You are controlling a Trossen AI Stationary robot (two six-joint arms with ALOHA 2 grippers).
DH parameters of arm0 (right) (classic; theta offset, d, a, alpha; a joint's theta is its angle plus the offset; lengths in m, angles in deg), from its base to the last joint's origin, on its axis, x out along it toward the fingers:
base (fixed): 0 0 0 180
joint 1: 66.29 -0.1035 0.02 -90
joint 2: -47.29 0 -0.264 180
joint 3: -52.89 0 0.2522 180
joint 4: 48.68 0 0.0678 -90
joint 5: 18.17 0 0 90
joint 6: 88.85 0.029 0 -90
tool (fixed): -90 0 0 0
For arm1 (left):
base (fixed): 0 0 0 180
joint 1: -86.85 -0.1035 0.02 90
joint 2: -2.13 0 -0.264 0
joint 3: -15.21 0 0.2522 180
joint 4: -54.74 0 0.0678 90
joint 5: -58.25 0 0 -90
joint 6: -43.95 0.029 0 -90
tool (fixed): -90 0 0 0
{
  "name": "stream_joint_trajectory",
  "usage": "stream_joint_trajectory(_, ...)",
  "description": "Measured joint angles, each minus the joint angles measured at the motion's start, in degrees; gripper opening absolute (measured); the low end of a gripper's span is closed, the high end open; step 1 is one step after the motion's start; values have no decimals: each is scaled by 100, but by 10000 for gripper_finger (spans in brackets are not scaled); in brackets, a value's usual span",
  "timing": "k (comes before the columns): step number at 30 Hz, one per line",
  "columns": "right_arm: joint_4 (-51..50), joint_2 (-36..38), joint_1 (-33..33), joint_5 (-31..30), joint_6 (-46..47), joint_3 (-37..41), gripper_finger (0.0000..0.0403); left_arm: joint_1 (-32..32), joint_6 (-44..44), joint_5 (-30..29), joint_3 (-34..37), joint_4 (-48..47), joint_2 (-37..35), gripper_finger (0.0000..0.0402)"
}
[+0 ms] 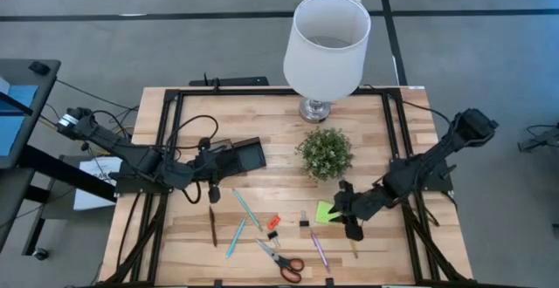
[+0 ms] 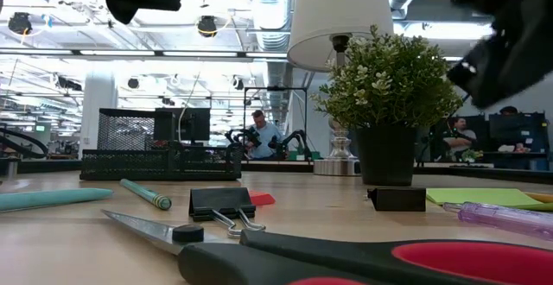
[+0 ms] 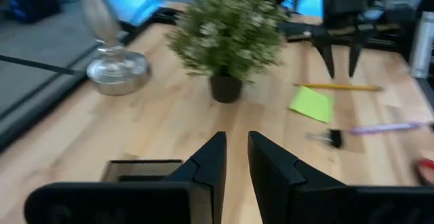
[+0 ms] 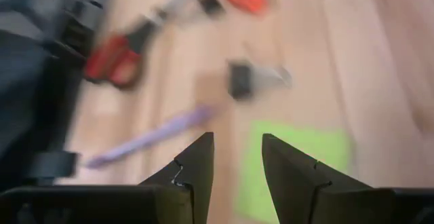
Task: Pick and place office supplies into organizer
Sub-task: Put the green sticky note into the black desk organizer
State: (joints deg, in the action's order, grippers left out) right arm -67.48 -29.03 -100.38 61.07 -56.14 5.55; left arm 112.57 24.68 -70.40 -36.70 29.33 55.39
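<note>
With its fingers apart and empty, your right gripper (image 1: 348, 220) hovers over the sticky-note pad (image 1: 327, 211): lower and close; the left gripper (image 1: 212, 188), near the organizer (image 1: 234, 159), waits slightly parted.

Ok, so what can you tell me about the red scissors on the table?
The scissors lie flat on the wooden table, near its front edge, between the two arms. They have red handle loops edged in black and grey metal blades. The blades look slightly parted and point toward the left arm's side and a little back, the handles toward the right arm's side. No end effector touches them. A black clip lies just behind the blades, and a pink pen lies beside the handles.
</note>
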Motion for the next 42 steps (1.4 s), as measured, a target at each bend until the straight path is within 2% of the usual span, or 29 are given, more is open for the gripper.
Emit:
stream_joint_trajectory(3,-641,15,90,-118,488,-11,118,0,-2,-69,0,-3,0,57)
stream_joint_trajectory(6,-930,-17,195,-287,532,-11,118,0,-2,-73,0,8,0,57)
stream_joint_trajectory(12,-983,-487,506,-140,809,-11,118,0,-2,-80,0,-23,0,57)
stream_joint_trajectory(18,-941,-1017,536,-117,852,-53,118,0,133,-82,0,-51,0,57)
stream_joint_trajectory(32,-1126,-995,576,293,798,-404,118,0,122,-80,0,-156,0,57)
stream_joint_trajectory(42,-1048,-1174,573,425,795,-404,118,-2,-490,-38,0,-604,0,57)
